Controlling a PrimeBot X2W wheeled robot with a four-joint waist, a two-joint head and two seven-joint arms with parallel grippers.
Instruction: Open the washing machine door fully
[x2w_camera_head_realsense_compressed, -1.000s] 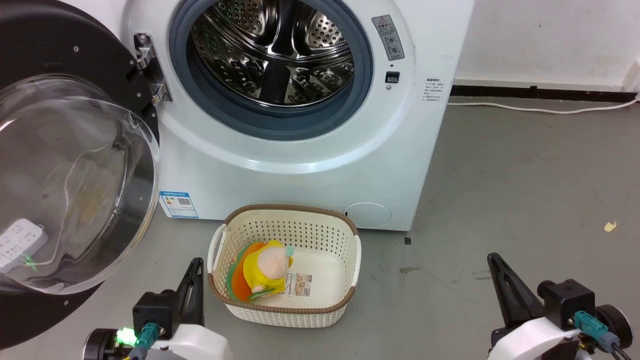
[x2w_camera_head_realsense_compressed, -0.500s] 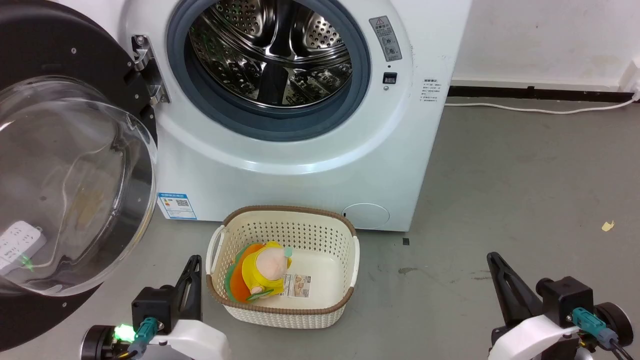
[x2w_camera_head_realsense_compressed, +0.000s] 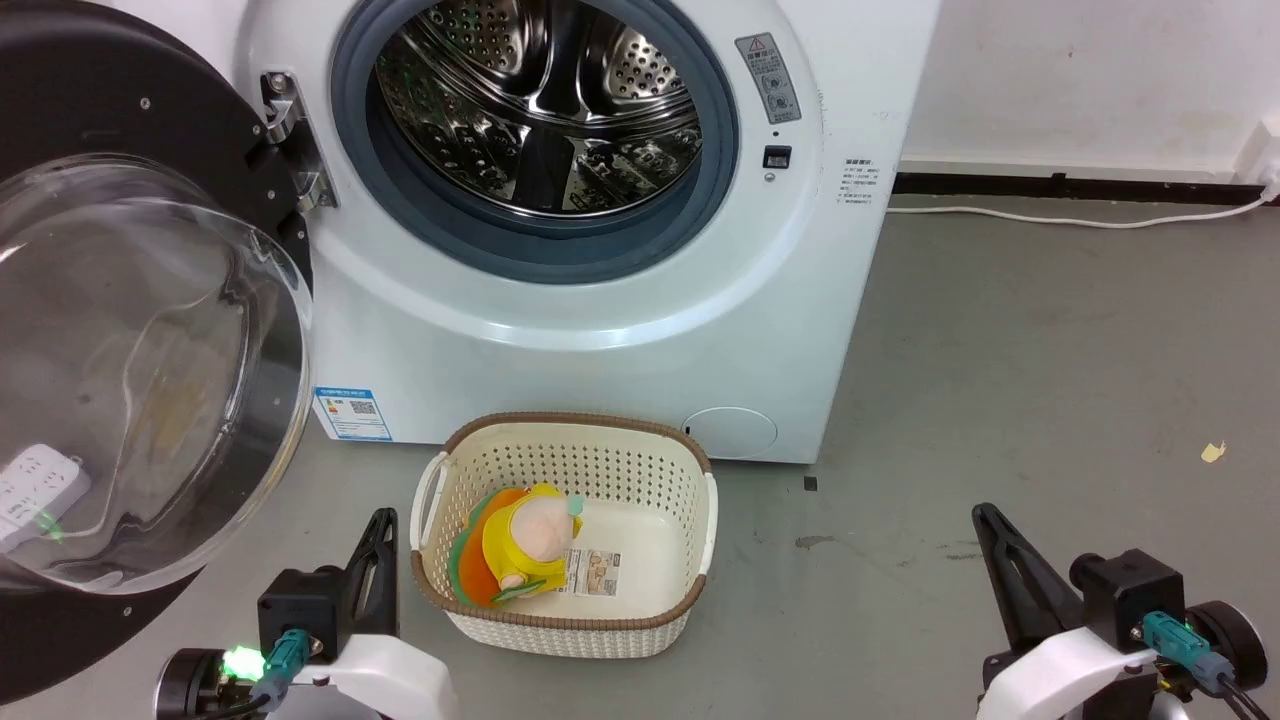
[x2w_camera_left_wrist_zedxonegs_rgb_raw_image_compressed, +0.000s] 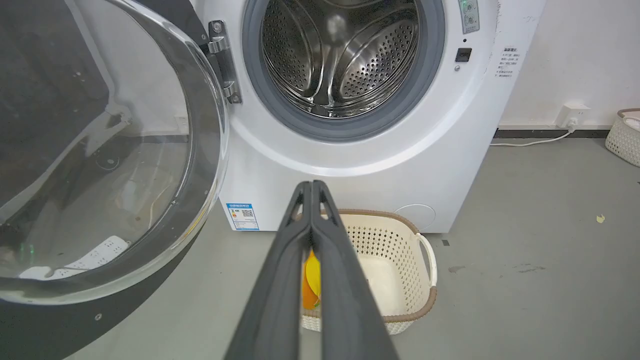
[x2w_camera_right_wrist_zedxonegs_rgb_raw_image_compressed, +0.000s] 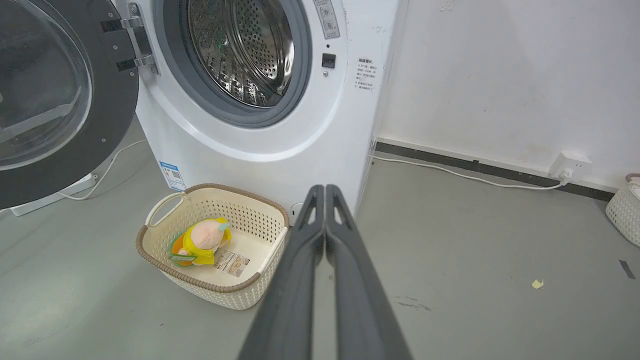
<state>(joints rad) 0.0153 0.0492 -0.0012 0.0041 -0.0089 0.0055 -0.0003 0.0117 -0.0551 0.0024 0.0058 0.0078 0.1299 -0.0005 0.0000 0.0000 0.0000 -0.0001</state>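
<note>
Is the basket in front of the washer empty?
No, a yellow and orange soft toy lies inside the basket, beside a printed card.

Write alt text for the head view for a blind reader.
A white front-loading washing machine has its round black-rimmed glass door swung open to the left, baring the steel drum. Before it sits a cream perforated basket holding a yellow and orange soft toy; at the bottom corners, the left gripper and right gripper, both shut.
</note>
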